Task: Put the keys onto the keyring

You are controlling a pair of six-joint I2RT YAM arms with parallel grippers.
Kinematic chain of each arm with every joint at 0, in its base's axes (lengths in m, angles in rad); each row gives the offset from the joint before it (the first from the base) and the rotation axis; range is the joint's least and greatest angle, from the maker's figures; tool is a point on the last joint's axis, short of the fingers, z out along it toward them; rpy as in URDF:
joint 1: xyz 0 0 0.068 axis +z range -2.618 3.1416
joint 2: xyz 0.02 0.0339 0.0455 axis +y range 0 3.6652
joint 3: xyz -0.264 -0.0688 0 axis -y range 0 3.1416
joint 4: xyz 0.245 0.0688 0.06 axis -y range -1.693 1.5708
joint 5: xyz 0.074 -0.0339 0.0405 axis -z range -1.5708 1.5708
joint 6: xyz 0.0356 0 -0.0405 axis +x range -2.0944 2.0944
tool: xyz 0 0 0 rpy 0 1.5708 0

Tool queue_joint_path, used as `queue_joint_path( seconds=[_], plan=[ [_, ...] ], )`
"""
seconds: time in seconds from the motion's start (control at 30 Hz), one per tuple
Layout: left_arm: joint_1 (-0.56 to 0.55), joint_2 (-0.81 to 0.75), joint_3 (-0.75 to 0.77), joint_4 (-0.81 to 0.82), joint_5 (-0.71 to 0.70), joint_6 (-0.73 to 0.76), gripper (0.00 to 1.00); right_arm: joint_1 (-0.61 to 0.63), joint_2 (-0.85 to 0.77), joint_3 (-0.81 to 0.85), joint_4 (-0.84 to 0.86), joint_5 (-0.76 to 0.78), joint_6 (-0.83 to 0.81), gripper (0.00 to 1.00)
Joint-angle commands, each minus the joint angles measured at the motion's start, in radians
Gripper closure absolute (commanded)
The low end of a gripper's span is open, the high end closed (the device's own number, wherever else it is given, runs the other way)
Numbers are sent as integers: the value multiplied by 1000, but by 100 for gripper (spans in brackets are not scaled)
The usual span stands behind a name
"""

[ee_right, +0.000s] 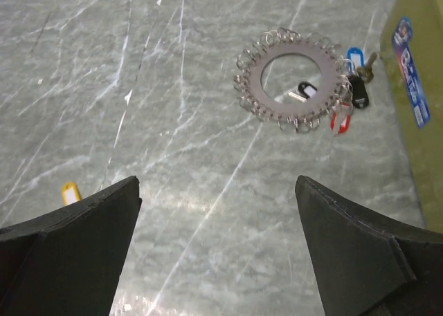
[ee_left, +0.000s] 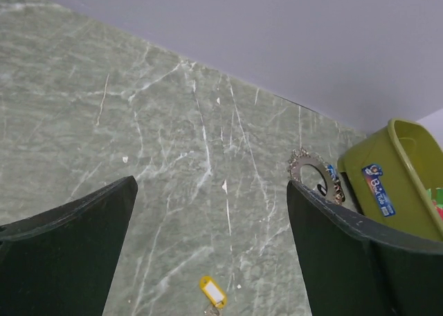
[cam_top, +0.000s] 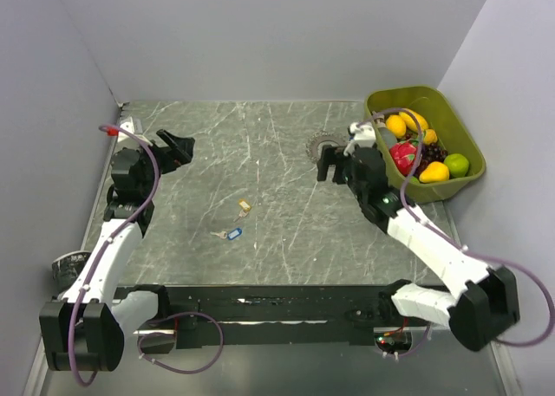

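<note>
Two loose keys lie mid-table: one with a yellow tag (cam_top: 244, 205) (ee_left: 213, 292) (ee_right: 69, 192) and one with a blue tag (cam_top: 232, 234). The keyring (cam_top: 317, 142) (ee_left: 313, 166) (ee_right: 290, 109), a flat grey ring edged with small wire loops, lies at the back right beside the bin. Several tagged keys hang on it, among them a red one (ee_right: 338, 120). My left gripper (cam_top: 186, 150) (ee_left: 211, 184) hovers open at the left, well away from the keys. Just in front of the keyring, my right gripper (cam_top: 333, 168) (ee_right: 217, 182) is open and holds nothing.
A green bin (cam_top: 460, 123) (ee_left: 398, 164) (ee_right: 422, 143) holding toy fruit stands at the back right, close to the keyring. Grey walls close off the left, back and right of the marbled table (cam_top: 277, 179).
</note>
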Motion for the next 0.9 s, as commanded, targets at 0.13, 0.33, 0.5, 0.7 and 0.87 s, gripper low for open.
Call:
queue_joint_path(
  seconds=[0.13,0.33,0.5,0.7,0.87],
  plan=[
    [2,93,111,40,250,-25,4,-15,393,357,-108,-2,-24,0],
    [-4,113,164,4,293,-29,4,-90,692,626,-230,-143,6,0],
    [-35,110,223,-74,266,7,4,-136,948,853,-389,-223,46,5],
    [-78,114,241,-67,301,21,4,-164,1171,1114,-506,-246,68,8],
    [-98,104,229,-63,296,21,4,-168,1274,1247,-604,-272,84,11]
  ],
)
